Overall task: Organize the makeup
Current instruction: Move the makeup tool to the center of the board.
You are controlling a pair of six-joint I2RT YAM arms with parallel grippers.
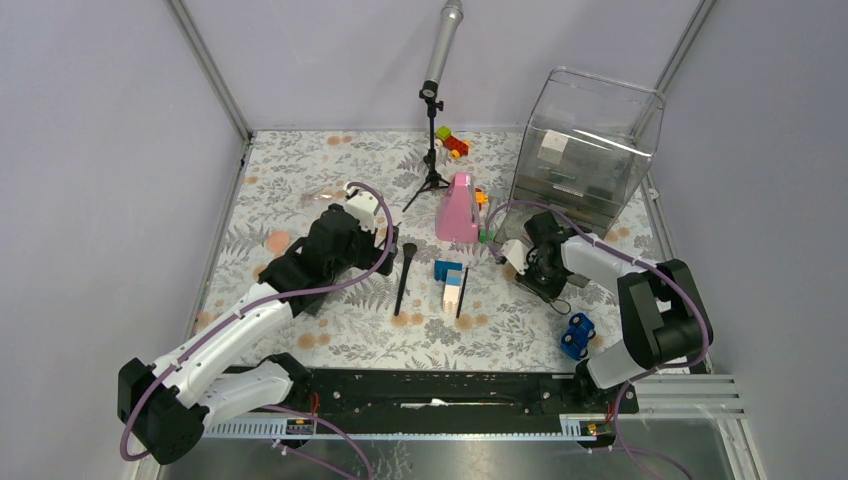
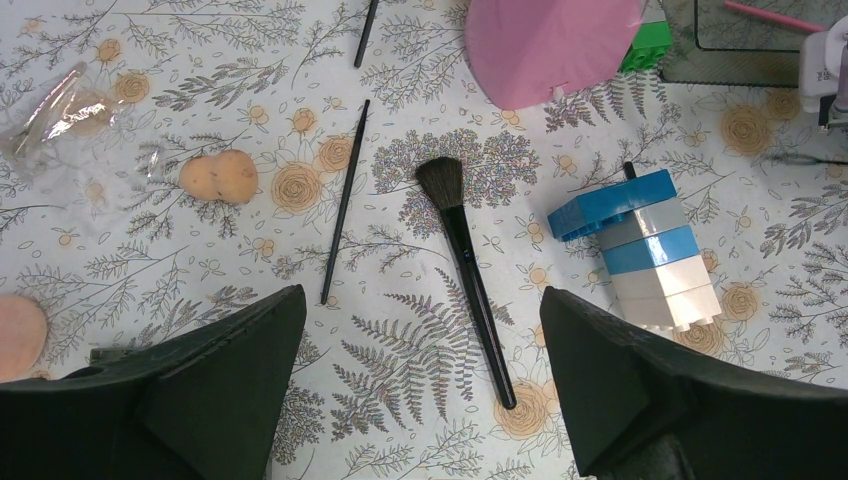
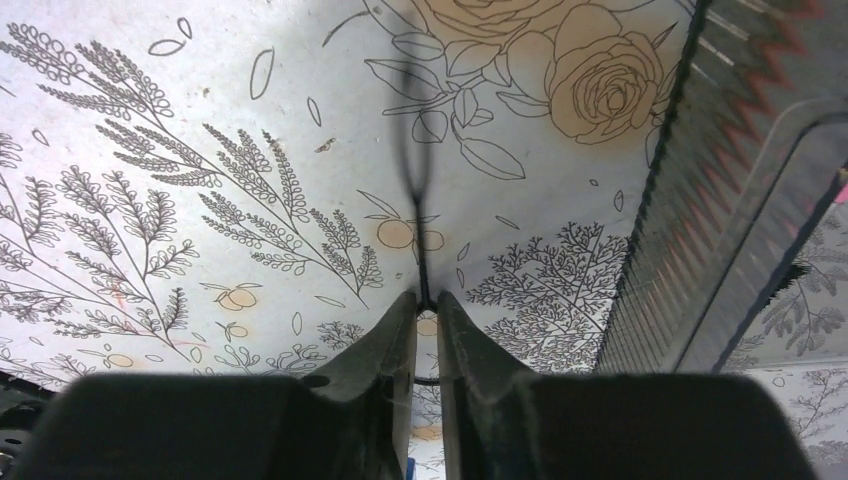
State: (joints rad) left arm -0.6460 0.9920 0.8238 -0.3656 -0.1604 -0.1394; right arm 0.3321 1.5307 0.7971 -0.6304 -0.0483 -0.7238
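A black powder brush lies on the floral cloth below my left gripper, which hangs open above it with the handle between the wide-spread fingers. In the top view that brush lies just right of the left gripper. A thin black brush and a peach sponge lie to the left, and a second sponge shows at the frame edge. My right gripper is low on the cloth beside the clear organizer, its jaws closed to a slit on a thin black wire.
A pink cone stands mid-table. Stacked blue and white blocks lie right of the brush. A clear drawer organizer stands at back right, with a pink pencil inside. A blue toy car, a microphone stand and crumpled plastic wrap are also here.
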